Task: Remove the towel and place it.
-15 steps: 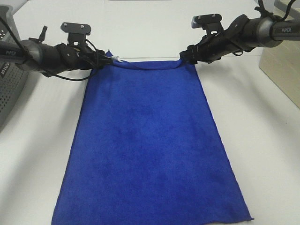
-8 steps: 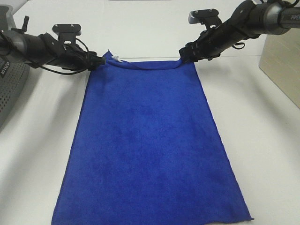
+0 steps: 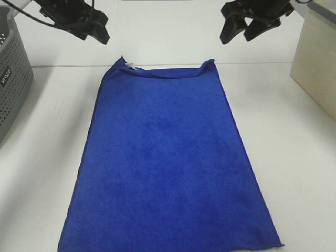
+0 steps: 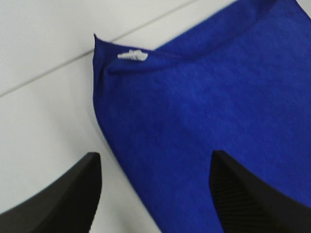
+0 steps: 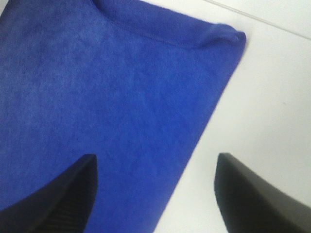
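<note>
Evidently soft, light and limp: one large deep-blue fuzzy microfibre towel [image 3: 168,163], lying flat on the white tabletop [image 3: 294,157], far edge slightly rumpled, small white tag [image 3: 131,66] at its far left corner. Likely to sag and drape when lifted; best pinched at the two far corners, one per claw. Two black grippers, both raised clear of the cloth: left gripper [image 3: 93,30] with jaws spread, holding nothing; right gripper [image 3: 239,27] likewise parted and empty. One grey perforated basket [image 3: 13,79] on the left, one beige box [image 3: 317,58] on the right.
</note>
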Motion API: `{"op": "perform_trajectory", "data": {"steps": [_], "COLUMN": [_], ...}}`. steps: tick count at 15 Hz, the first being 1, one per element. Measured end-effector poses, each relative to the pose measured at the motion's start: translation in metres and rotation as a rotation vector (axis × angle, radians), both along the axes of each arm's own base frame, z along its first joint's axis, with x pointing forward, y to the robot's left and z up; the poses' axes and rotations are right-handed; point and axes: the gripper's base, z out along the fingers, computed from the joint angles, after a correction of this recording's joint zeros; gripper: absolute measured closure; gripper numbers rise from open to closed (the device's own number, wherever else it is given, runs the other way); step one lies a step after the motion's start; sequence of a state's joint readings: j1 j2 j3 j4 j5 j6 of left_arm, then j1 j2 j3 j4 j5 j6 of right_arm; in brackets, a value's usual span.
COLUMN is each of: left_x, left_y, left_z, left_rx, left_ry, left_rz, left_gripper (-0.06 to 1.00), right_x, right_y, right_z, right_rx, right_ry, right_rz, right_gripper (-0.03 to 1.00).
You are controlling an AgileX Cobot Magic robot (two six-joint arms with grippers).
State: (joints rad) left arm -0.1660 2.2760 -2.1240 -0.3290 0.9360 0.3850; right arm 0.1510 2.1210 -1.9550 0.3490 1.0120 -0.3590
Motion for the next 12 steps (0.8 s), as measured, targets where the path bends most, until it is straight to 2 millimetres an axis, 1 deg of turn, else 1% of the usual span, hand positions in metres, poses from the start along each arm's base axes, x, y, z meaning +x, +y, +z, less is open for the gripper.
{"op": "perform_trajectory", "data": {"steps": [1,2,3,5,7,8,9,10,11,12], "left_x": [-0.007,-0.01,-0.009,-0.011,-0.015,-0.017,-0.019,-0.024,-0.031,-0.043], "left_y": [0.004,0.01,0.017,0.035,0.062,0.081,0.095,0.111,0.12,0.121], "left_z": [0.023,0.042,0.06,0.088,0.105,0.111,0.116,0.121,0.126,0.13], "left_rx": [0.035,0.074,0.113,0.178,0.152,0.102,0.055,0.015,0.011,0.024], "left_ry": [0.049,0.07,0.03,-0.056,-0.078,-0.073,-0.068,-0.063,-0.054,-0.04], "left_rz": [0.015,0.068,0.15,0.264,0.346,0.391,0.419,0.443,0.454,0.453], "left_gripper": [0.33,0.33,0.33,0.33,0.33,0.33,0.33,0.33,0.33,0.33], "right_x": [-0.013,-0.025,-0.036,-0.049,-0.054,-0.054,-0.056,-0.059,-0.067,-0.081], "right_y": [-0.006,-0.011,-0.017,-0.032,-0.064,-0.083,-0.102,-0.114,-0.121,-0.122], "right_z": [0.02,0.039,0.055,0.079,0.093,0.097,0.1,0.104,0.107,0.11], "right_rx": [-0.034,-0.069,-0.097,-0.101,-0.055,-0.037,-0.026,-0.02,-0.02,-0.033], "right_ry": [0.025,0.035,0.042,0.02,0.011,0.01,0.008,0.003,0.003,0.008], "right_rz": [-0.033,-0.065,-0.093,-0.152,-0.262,-0.323,-0.383,-0.424,-0.448,-0.455], "right_gripper": [0.29,0.28,0.28,0.28,0.28,0.28,0.28,0.28,0.28,0.28]}}
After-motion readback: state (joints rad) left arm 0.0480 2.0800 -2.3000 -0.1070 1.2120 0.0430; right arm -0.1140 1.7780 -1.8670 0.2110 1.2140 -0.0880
